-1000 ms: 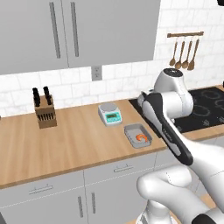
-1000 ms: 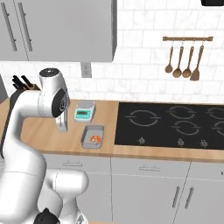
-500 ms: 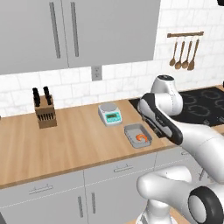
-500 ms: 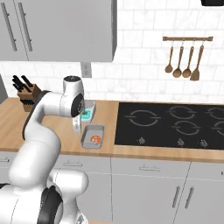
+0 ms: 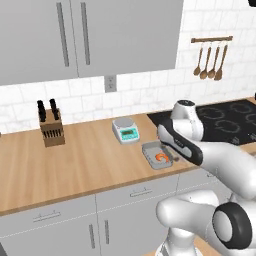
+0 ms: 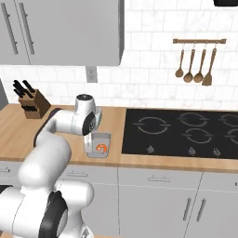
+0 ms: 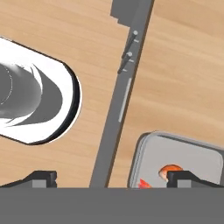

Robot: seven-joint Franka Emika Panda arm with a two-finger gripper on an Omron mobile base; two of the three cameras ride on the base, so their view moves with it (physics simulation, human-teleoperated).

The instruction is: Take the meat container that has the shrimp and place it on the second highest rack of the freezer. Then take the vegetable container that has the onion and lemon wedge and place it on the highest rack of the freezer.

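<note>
The meat container (image 5: 154,154) is a shallow grey tray near the counter's front edge, with the small orange shrimp (image 5: 161,158) inside. The right base view shows the same container (image 6: 103,138) and shrimp (image 6: 101,148). My gripper (image 7: 113,179) hangs low and open above the container's (image 7: 175,153) near rim and the counter's front edge. One fingertip (image 7: 188,178) sits beside the shrimp (image 7: 170,169); the other is over bare wood. Nothing is between the fingers. The freezer and the vegetable container with the onion and lemon wedge are out of view.
A kitchen scale (image 5: 126,131) stands just behind the tray, and a knife block (image 5: 50,127) sits far left. The black cooktop (image 6: 186,132) lies to the right. Wooden utensils (image 6: 195,65) hang on the wall. Grey cabinets hang overhead.
The arm has folded down and forward, bringing the hand from above the counter to just over the tray. The jaws stayed open. The tray has not moved.
</note>
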